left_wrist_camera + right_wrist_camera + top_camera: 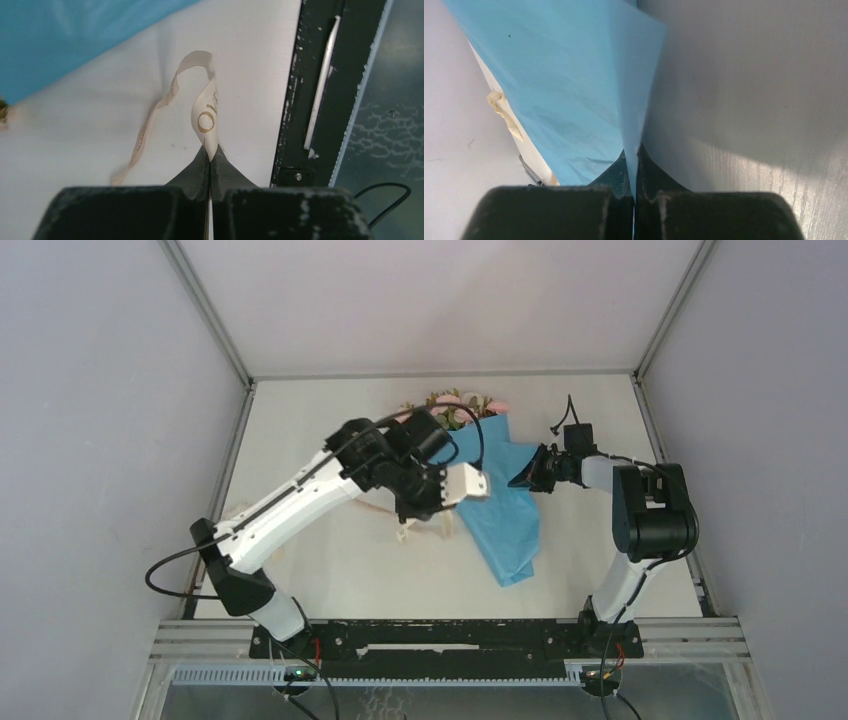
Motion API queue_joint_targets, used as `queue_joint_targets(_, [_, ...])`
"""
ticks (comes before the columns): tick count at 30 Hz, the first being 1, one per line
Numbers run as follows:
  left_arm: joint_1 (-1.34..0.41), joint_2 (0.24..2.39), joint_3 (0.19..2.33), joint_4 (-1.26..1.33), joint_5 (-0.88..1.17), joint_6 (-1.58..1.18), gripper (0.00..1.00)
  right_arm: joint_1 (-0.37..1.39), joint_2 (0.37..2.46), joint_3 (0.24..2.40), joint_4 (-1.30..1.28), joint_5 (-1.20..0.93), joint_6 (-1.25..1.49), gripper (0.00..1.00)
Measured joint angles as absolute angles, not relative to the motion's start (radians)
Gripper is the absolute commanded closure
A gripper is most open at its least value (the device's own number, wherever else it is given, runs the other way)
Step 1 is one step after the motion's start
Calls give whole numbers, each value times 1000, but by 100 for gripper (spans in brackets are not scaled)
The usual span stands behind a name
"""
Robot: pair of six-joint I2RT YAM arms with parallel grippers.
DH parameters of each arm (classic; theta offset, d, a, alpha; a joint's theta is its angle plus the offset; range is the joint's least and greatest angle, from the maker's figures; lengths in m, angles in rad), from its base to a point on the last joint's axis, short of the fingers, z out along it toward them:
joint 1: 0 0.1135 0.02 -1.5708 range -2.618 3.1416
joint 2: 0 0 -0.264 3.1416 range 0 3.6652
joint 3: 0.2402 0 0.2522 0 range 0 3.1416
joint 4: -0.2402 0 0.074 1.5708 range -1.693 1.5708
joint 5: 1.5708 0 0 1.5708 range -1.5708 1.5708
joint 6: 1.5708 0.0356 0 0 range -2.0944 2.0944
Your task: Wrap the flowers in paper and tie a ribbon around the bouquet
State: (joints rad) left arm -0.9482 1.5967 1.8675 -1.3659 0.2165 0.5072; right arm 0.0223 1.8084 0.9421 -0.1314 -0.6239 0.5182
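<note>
Clamped in the left claw [210, 156], the ribbon [206, 117] is looped above the table [250, 75]. The paper [574, 100] is gripped at its edge by the right claw [634, 157]; the flowers [462, 406] are seen at its far end.

The paper [569, 90] is thin, light blue and matt, with fine crinkles. The ribbon [206, 120] is a thin, smooth, cream strip with gold print and a soft sheen. The desk [75, 130] is white, matt and smooth. The fingers [192, 175] look like black matt plastic, a little rough and scuffed.
</note>
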Motion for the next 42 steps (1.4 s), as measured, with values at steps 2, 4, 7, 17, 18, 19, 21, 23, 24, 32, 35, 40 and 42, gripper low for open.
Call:
queue_joint_targets(2, [-992, 1610, 1822, -1369, 224, 532, 100, 23, 1808, 946, -131, -634, 530, 100])
queue_joint_targets(4, [-1039, 1653, 1794, -1349, 213, 552, 100, 27, 1808, 950, -131, -649, 550, 100])
queue_joint_targets(7, [-1121, 1779, 1800, -1287, 165, 599, 100, 38, 1808, 963, -139, -672, 574, 100])
queue_joint_targets(17, [-1325, 1986, 1822, -992, 145, 743, 95, 65, 1760, 1034, -197, -728, 624, 100])
queue_joint_targets(18, [-1323, 1988, 1821, -947, 142, 742, 91, 68, 1758, 1048, -206, -732, 628, 100])
queue_joint_targets(19, [-1319, 1993, 1821, -904, 141, 740, 87, 71, 1758, 1069, -218, -736, 631, 100])
queue_joint_targets(21, [-1314, 2007, 1819, -834, 140, 731, 80, 76, 1758, 1106, -237, -736, 632, 100])
queue_joint_targets(23, [-1311, 2021, 1820, -794, 138, 711, 80, 85, 1758, 1139, -254, -735, 632, 100])
queue_joint_targets(24, [-1311, 2025, 1824, -787, 135, 698, 76, 91, 1758, 1152, -258, -735, 632, 100])
queue_joint_targets(32, [-1318, 2040, 1925, -798, 187, 656, 14, 137, 1775, 1208, -290, -735, 641, 100])
queue_joint_targets(35, [-1317, 2037, 1925, -854, 167, 650, 14, 159, 1779, 1210, -303, -730, 644, 100])
queue_joint_targets(40, [-1261, 1970, 1930, -1064, 156, 603, 12, 224, 1779, 1208, -304, -709, 661, 100])
queue_joint_targets(42, [-1186, 1895, 1928, -1153, 174, 577, 11, 258, 1779, 1198, -285, -707, 679, 100])
